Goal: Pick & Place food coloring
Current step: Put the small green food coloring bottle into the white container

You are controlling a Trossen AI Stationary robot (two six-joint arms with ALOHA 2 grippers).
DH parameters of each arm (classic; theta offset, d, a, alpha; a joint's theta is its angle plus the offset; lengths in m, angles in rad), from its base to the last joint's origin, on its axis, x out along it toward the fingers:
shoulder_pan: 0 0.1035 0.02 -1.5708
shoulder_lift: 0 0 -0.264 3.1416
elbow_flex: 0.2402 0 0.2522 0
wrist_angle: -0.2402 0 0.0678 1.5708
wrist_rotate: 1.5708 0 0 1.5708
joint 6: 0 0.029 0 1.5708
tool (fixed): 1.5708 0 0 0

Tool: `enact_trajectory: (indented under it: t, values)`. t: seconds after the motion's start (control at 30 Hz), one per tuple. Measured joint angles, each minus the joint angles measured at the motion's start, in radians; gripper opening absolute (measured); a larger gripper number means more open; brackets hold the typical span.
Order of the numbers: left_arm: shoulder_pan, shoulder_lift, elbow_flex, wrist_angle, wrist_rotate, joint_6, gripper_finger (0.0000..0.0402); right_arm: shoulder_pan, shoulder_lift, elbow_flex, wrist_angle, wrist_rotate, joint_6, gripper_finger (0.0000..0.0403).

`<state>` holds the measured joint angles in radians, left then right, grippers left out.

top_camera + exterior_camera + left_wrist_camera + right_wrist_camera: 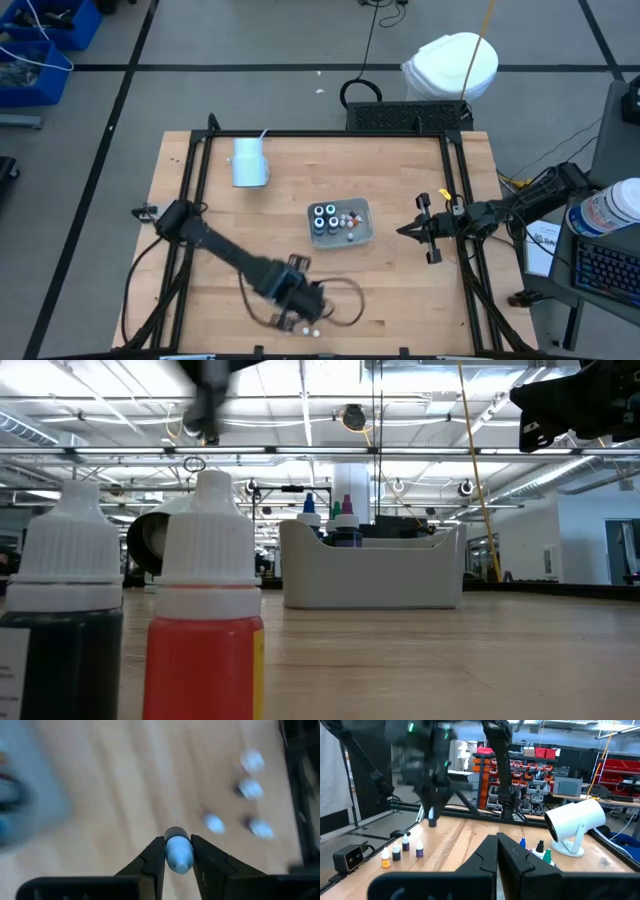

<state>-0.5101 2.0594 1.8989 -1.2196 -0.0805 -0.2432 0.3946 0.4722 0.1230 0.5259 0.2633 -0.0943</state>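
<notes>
Left gripper [178,851] — fingers nipped on one food coloring bottle [178,854] for carrying, grey tray [362,238] at two o'clock; right gripper [405,230] shut, empty, parked aside.

Left arm at work, right arm waiting.
The left gripper [312,305] hangs near the table's front edge, fingers clamped; the right gripper [408,229], fingers together, waits by the right edge.
</notes>
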Motion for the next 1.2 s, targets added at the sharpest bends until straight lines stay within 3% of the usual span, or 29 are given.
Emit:
enact_trajectory:
  t: [0.13, 0.27, 0.47, 0.6, 0.73, 0.87, 1.0, 1.2]
  values:
    - [0.110, -0.001, 0.113, -0.013, -0.026, 0.046, 0.0087, 0.000, 0.000, 0.000, 0.000, 0.000, 0.000, 0.0000]
    - [0.237, 0.001, 0.140, -0.004, -0.031, 0.174, 0.0087, 0.000, 0.000, 0.000, 0.000, 0.000, 0.000, 0.0000]
    - [0.374, 0.001, 0.141, 0.163, -0.030, 0.401, 0.0088, 0.000, 0.000, 0.000, 0.000, 0.000, -0.015, 0.0000]
    - [0.411, 0.020, 0.164, 0.250, -0.083, 0.514, 0.0088, 0.000, 0.000, 0.000, 0.000, 0.000, -0.027, 0.0000]
    - [0.432, 0.089, 0.286, 0.255, -0.118, 0.559, 0.0088, 0.000, 0.000, -0.001, 0.008, 0.001, -0.035, 0.0000]
    - [0.471, 0.195, 0.461, 0.157, -0.081, 0.583, 0.0088, 0.000, 0.002, -0.001, 0.028, 0.001, -0.042, 0.0000]
    - [0.517, 0.209, 0.429, 0.175, -0.046, 0.617, 0.0088, 0.000, 0.000, -0.001, 0.030, -0.001, -0.042, 0.0000]
    - [0.554, 0.252, 0.431, 0.172, -0.008, 0.546, 0.0088, 0.000, 0.000, 0.000, 0.022, 0.000, -0.042, 0.0000]
